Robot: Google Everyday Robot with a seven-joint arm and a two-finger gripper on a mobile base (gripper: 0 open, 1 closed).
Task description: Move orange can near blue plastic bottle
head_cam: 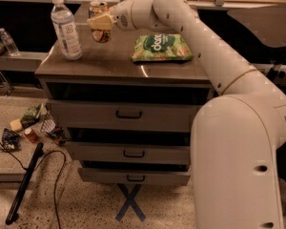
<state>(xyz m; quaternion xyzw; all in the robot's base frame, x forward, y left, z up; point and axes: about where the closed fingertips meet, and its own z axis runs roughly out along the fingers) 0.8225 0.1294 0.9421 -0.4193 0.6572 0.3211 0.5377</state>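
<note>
The orange can is upright at the back of the cabinet top, just right of the tall blue plastic bottle, with a small gap between them. My gripper reaches in from the right. Its yellowish fingers are shut around the can's middle. I cannot tell whether the can's base touches the top or hangs just above it. The bottle stands upright near the top's left edge.
A green chip bag lies on the cabinet top to the right of the can. My arm spans the top's right side. A small clear bottle stands on a ledge far left. Litter and a black stick lie on the floor.
</note>
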